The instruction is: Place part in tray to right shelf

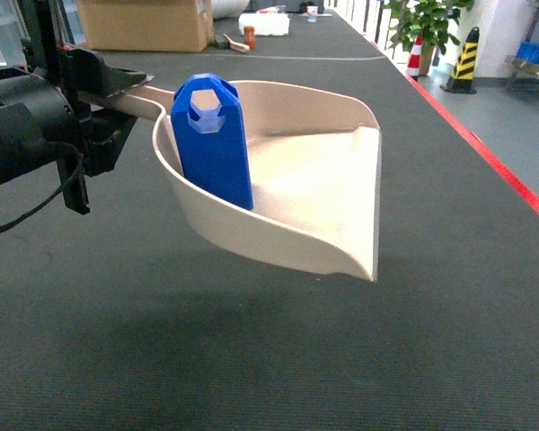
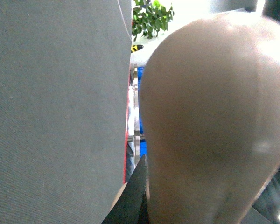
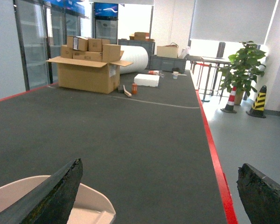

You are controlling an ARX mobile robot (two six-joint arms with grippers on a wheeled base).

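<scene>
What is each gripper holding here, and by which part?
The left gripper holds the tray by its handle, with the part leaning inside. The right gripper is open and holds nothing.

From my remote station: dark grey table top [image 3: 130, 140] edged by a red strip [image 3: 214, 154]. Cardboard boxes [image 3: 86, 65], white foam roll [image 3: 133, 59], potted plant [image 3: 242, 65], striped cone [image 3: 259, 100], glass-fronted coolers [image 3: 32, 42], bright blinded windows [image 3: 233, 21].

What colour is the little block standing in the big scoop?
Bright blue. The part shows best in the head view, standing inside the cream tray.
</scene>
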